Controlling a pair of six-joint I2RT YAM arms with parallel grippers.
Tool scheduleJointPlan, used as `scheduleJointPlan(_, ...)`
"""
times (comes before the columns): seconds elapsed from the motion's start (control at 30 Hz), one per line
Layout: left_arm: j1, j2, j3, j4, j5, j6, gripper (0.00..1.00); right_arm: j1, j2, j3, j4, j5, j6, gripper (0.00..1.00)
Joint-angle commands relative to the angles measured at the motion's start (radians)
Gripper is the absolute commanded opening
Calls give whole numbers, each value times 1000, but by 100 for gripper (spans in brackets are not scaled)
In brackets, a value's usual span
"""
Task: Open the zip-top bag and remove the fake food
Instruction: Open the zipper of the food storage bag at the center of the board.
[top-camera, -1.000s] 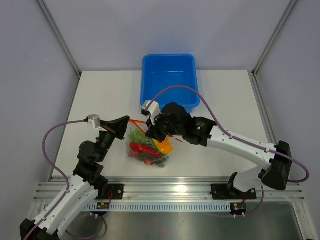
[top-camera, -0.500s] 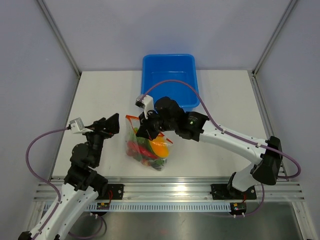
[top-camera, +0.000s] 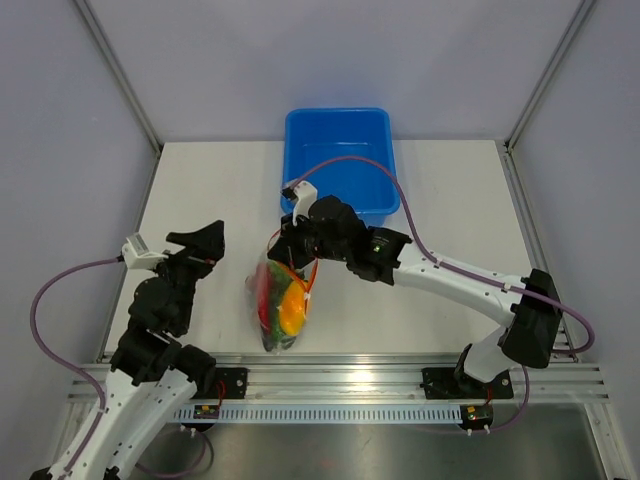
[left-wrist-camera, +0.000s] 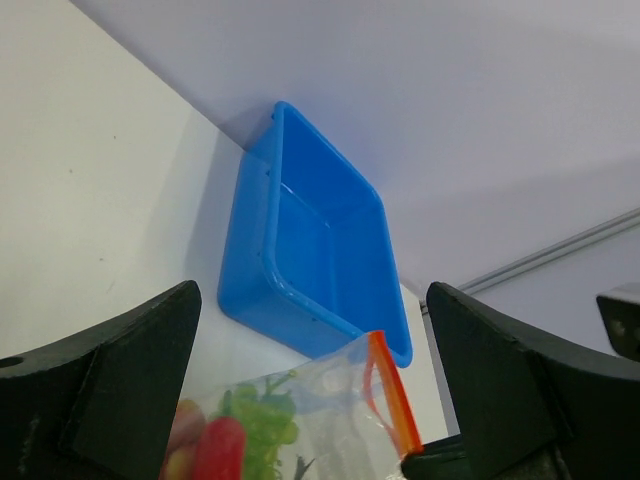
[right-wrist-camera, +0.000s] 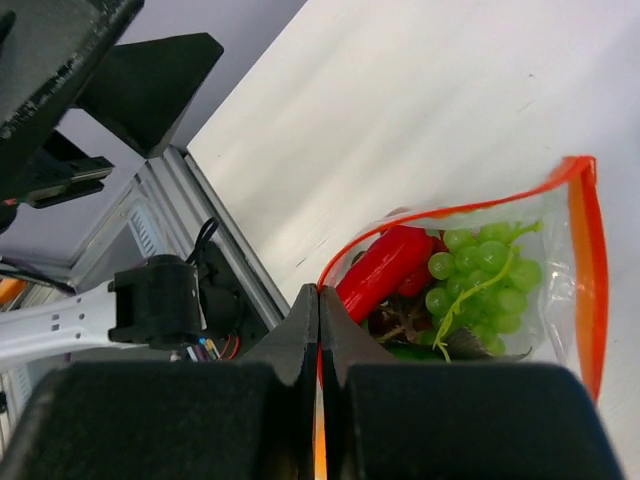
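Count legend, top view unless noted.
- Grippers: 2. Left gripper (top-camera: 203, 246) at left of frame, right gripper (right-wrist-camera: 319, 300) at centre.
- Purple cables: 2. Left cable (top-camera: 36, 320), right cable (top-camera: 345, 159).
- Blue tub (top-camera: 337, 112): 1, upper centre.
- Zip-top bag (left-wrist-camera: 330, 385): 1, lower centre.
- Fake food (top-camera: 283, 305) countable inside: red chili (right-wrist-camera: 385, 270) 1, green grape bunch (right-wrist-camera: 480, 270) 1, orange-yellow pepper (top-camera: 291, 312) 1.
- Remaining contents: too jumbled to count.

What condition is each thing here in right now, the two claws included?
left gripper: open, holding nothing.
right gripper: shut on the zip-top bag at its zip strip.
zip-top bag: mouth looks parted, full.
fake food: all inside the bag.
blue tub: empty.
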Motion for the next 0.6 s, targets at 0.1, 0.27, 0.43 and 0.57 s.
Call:
scheduleJointPlan(0.1, 3, 217, 123, -79, 105, -126, 99, -10, -109, -139, 189, 182, 68, 0)
scheduleJointPlan(0.27, 3, 297, 120, 16, 263, -87, 99, -8, -198, -255, 218, 219, 34, 0)
scheduleJointPlan(0.43, 1, 272, 65, 89, 304, -141, 99, -10, -273, -347, 224, 202, -36, 0)
scheduleJointPlan(0.57, -3, 318, 83, 120, 404, -149, 99, -8, -318, -420, 277, 213, -98, 0)
